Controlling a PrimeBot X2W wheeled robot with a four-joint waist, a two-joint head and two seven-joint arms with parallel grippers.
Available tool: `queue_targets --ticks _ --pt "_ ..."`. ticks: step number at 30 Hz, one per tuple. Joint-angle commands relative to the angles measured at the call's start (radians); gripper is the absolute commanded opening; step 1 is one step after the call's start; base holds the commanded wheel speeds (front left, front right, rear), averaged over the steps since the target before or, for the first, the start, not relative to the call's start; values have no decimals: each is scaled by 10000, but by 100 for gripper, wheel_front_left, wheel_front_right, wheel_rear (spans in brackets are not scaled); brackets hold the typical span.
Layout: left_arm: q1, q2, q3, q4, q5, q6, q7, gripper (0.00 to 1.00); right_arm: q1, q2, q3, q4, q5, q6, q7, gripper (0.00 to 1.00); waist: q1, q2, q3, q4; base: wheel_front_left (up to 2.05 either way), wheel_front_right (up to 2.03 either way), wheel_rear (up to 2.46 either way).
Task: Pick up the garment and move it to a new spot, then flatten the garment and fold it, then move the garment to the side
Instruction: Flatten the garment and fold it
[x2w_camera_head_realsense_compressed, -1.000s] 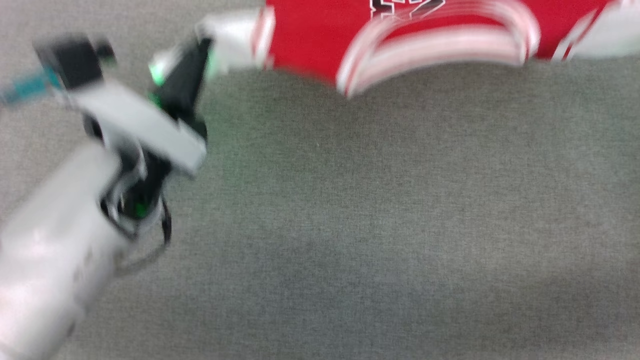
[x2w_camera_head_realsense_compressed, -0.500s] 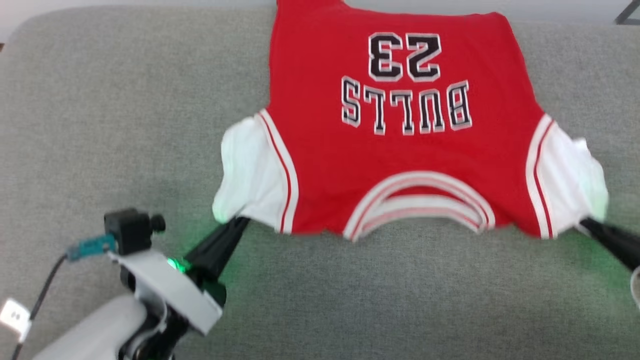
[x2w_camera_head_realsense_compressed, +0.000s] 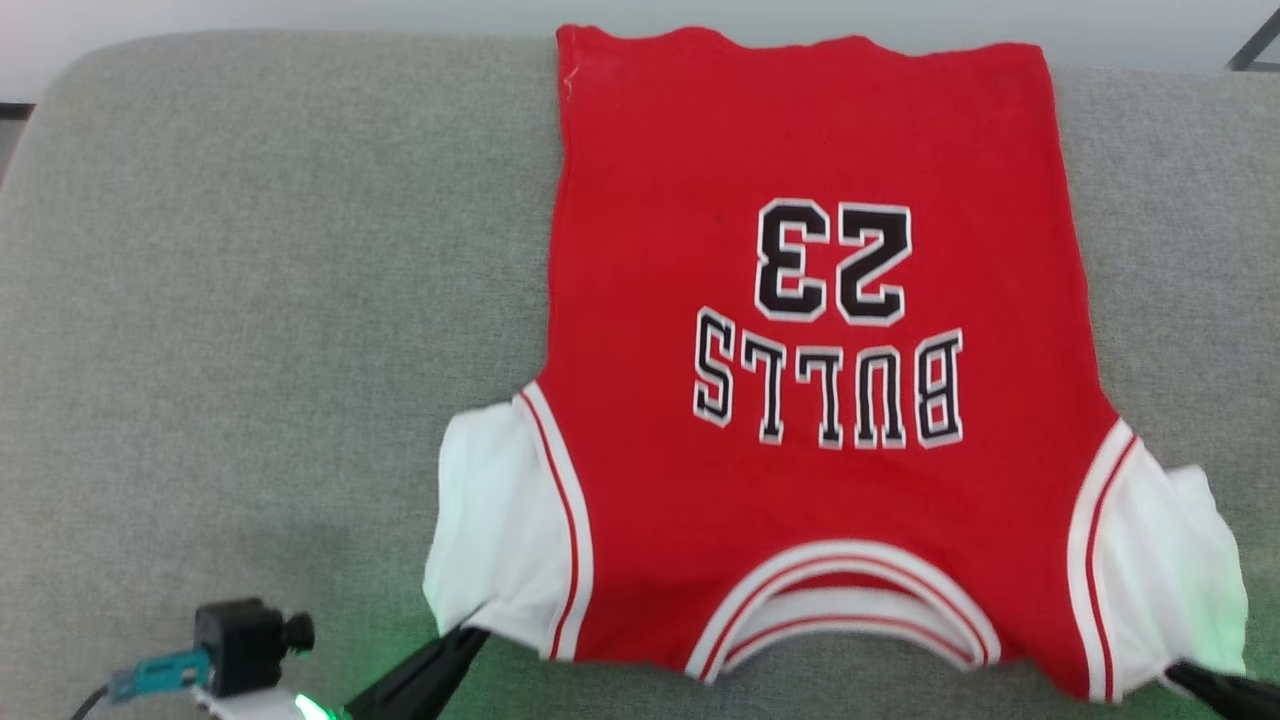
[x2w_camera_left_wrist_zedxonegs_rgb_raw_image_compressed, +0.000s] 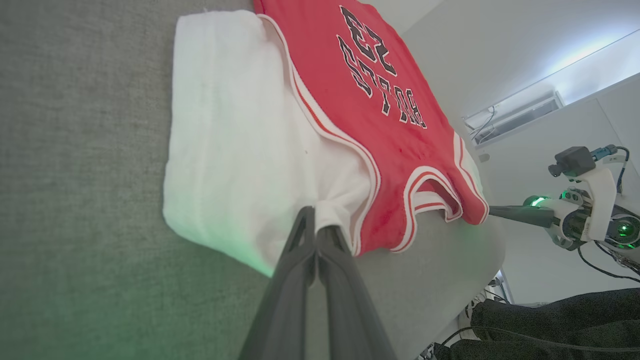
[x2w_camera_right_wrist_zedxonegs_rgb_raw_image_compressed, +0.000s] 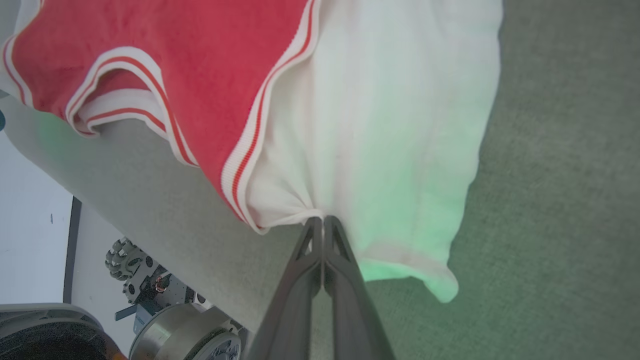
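I am holding the garment (x2w_camera_head_realsense_compressed: 650, 500) by both of its near corners. My left gripper (x2w_camera_left_wrist_zedxonegs_rgb_raw_image_compressed: 316, 227) is lying low and slanting up toward the cloth, fingers pressed together on the hem of one white sleeve panel. My right gripper (x2w_camera_right_wrist_zedxonegs_rgb_raw_image_compressed: 322, 220) is mirroring it, clamped tight on the opposite white panel. The garment is lying spread on the grey cushion (x2w_camera_head_realsense_compressed: 250, 350), lettering up, collar toward me, hem reaching the far edge. Wide bare cushion is stretching out to my left, and a narrower strip is showing on my right.
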Motion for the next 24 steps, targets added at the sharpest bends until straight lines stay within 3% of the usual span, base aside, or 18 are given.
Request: queue_targets --ticks 1,5,9,16,24 --pt "218 135 -2 -178 -93 74 2 0 297 -52 -156 -116 -2 -8 130 0 0 0 -4 -1 0 0 0" --pt "767 732 -13 -995 -327 291 34 0 1301 -89 -756 -760 -72 -7 622 0 0 0 12 5 0 0 0" --pt "881 914 -48 -1523 -262 583 113 0 1869 134 -1403 -1200 -289 -7 963 0 0 0 54 15 0 0 0" --pt "293 183 -404 -834 212 727 561 0 1462 791 -1530 -1061 -936 -7 1942 0 0 0 128 -34 0 0 0" --pt "-326 -698 -813 702 590 688 1071 0 99 1702 -544 547 -2085 -10 2692 0 0 0 173 -39 0 0 0"
